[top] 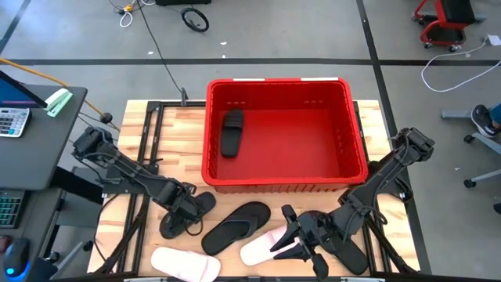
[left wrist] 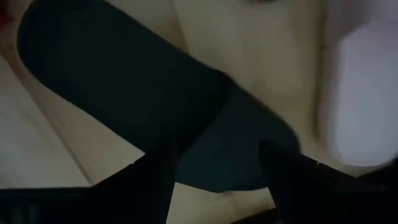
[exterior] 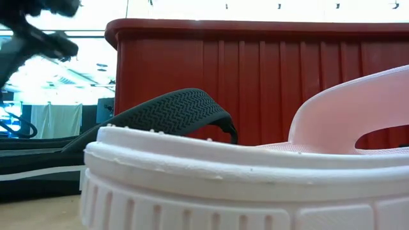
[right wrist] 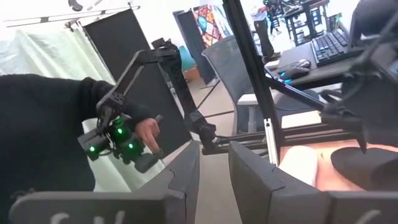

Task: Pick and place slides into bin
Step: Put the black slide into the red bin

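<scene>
The red bin (top: 356,164) stands at the table's middle far side, with one black slide (top: 232,131) lying flat in its left part. My left gripper (top: 182,213) is low over another black slide (top: 169,227) at the near left. It is open, and its fingers stand on either side of that slide's end (left wrist: 217,155). A black thong-style slide (top: 235,227), a pale pink slide (top: 262,249) and a white slide (top: 184,263) lie on the table near the front. My right gripper (top: 288,235) is over the pink slide's right end, open with a narrow gap and empty (right wrist: 214,168). My left gripper comes at the black slide's end (left wrist: 217,155) from above, one finger (left wrist: 155,186) at each side. The slide lies flat on the table. I cannot tell whether the fingers touch it.
Another black slide (top: 348,252) lies under my right arm at the near right. In the low view the pink slide (exterior: 255,185) fills the foreground before the bin's wall (exterior: 268,76). A person holding a controller (right wrist: 118,140) stands by the table.
</scene>
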`<state>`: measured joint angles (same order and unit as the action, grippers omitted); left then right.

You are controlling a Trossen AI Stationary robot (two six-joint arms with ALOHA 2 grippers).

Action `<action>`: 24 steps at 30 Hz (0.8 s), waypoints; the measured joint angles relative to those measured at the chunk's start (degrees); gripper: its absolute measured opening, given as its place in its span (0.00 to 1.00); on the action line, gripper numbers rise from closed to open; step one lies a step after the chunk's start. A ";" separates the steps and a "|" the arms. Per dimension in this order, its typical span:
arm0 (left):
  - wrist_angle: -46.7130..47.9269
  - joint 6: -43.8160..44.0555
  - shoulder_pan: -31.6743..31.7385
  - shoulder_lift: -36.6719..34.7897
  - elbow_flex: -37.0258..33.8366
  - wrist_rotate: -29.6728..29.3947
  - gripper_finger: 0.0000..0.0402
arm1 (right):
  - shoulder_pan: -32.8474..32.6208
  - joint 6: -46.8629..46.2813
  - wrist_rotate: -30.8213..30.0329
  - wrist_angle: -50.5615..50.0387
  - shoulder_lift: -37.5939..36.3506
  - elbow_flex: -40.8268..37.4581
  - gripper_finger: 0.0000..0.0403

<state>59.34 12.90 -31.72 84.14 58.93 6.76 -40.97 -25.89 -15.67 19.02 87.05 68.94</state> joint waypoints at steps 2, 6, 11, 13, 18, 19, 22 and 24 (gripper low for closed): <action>-1.79 -1.03 0.80 0.00 -2.06 0.01 0.56 | -0.68 -0.22 -1.22 -0.02 0.00 0.01 0.23; -6.85 -1.65 2.12 0.00 -5.92 0.38 0.53 | -2.03 -2.06 -4.27 -0.08 -0.02 0.00 0.23; -9.45 1.60 3.17 -0.09 -9.26 4.11 0.50 | -3.26 -2.60 -6.81 -0.09 -0.02 -0.01 0.23; -9.28 3.49 3.05 -0.11 -9.45 5.45 0.47 | -3.52 -2.59 -6.99 -0.09 -0.04 0.01 0.23; -8.45 4.69 1.90 -0.11 -8.34 9.78 0.33 | -3.46 -1.76 -7.03 -0.11 -0.04 -0.01 0.23; -8.64 4.46 1.88 -0.11 -8.08 10.67 0.30 | -3.43 -1.01 -7.03 -0.11 -0.04 -0.01 0.23; -8.45 4.83 1.88 -0.09 -7.97 11.26 0.23 | -3.43 1.64 -7.11 -0.13 -0.04 -0.01 0.23; -7.93 5.89 1.86 -0.09 -7.97 11.40 0.18 | -3.43 2.70 -7.09 -0.13 -0.04 -0.01 0.23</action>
<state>51.41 18.79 -29.86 84.05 50.96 18.17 -44.40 -23.19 -22.76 18.90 87.00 68.93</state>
